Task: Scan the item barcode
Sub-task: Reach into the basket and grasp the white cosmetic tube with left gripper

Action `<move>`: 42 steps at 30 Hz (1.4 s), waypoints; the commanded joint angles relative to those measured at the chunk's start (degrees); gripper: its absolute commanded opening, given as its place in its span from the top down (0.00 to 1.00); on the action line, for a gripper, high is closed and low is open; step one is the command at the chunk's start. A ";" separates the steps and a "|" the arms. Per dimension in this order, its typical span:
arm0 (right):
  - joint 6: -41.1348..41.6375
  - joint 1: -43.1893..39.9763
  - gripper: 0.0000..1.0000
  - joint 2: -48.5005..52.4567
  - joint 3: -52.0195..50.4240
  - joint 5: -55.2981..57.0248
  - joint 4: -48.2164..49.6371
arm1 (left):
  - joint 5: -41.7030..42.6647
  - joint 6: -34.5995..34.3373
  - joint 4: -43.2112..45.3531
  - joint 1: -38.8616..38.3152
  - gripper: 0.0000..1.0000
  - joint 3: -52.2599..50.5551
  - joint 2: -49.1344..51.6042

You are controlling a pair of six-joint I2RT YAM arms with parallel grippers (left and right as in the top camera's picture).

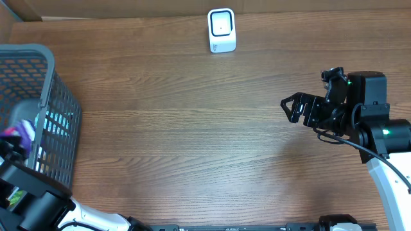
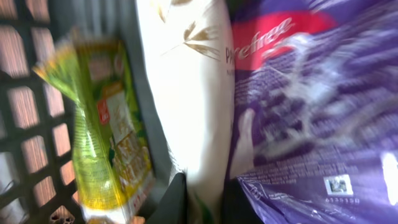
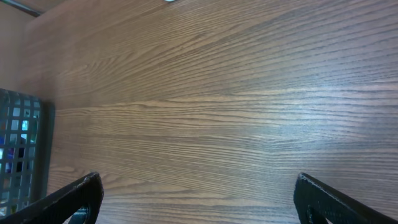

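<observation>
In the left wrist view my left gripper [image 2: 206, 190] is down inside the grey mesh basket [image 1: 59, 96], shut on a purple bag beside a white packet [image 2: 193, 87] printed with wheat ears. Pressed against the packet's right side is the purple bag [image 2: 311, 112] with a red label and a small printed code patch [image 2: 338, 185]. On its left is a green and yellow packet [image 2: 102, 124]. The white scanner [image 1: 221, 30] stands at the far middle of the table. My right gripper [image 1: 289, 108] hovers open over bare wood at the right, with nothing between its fingers.
The basket stands at the table's left edge, and its mesh wall [image 2: 25, 124] is close on the left of my left gripper. Part of the purple bag [image 1: 19, 131] shows over the basket rim. The basket's corner [image 3: 22, 155] shows far left in the right wrist view.
</observation>
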 commanded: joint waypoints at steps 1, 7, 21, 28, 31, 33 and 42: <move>-0.59 0.11 0.02 -0.15 1.25 0.15 0.17 | 1.79 4.59 -2.16 -0.83 0.96 11.21 -1.29; -0.59 0.11 0.02 -0.15 1.25 0.15 0.13 | 3.28 8.81 -8.87 -3.17 0.96 24.41 -1.31; -0.59 0.11 0.02 -0.15 1.25 1.64 -0.33 | 4.48 14.47 -9.84 -9.40 0.96 31.02 -4.87; -0.59 0.11 0.02 -0.15 1.25 1.64 -0.94 | 5.57 14.64 -6.45 -12.74 0.96 30.99 -11.39; -0.59 0.11 0.02 -0.15 1.22 1.64 -1.25 | 4.96 13.99 -8.17 -12.61 0.73 30.23 -10.82; -0.59 0.11 0.02 -0.15 1.16 1.64 -1.27 | 4.33 13.68 -8.41 -12.59 0.47 28.52 -10.12; -0.66 0.11 0.02 -0.15 1.14 1.64 -2.78 | 3.34 3.87 -6.84 -7.21 0.15 14.16 -7.96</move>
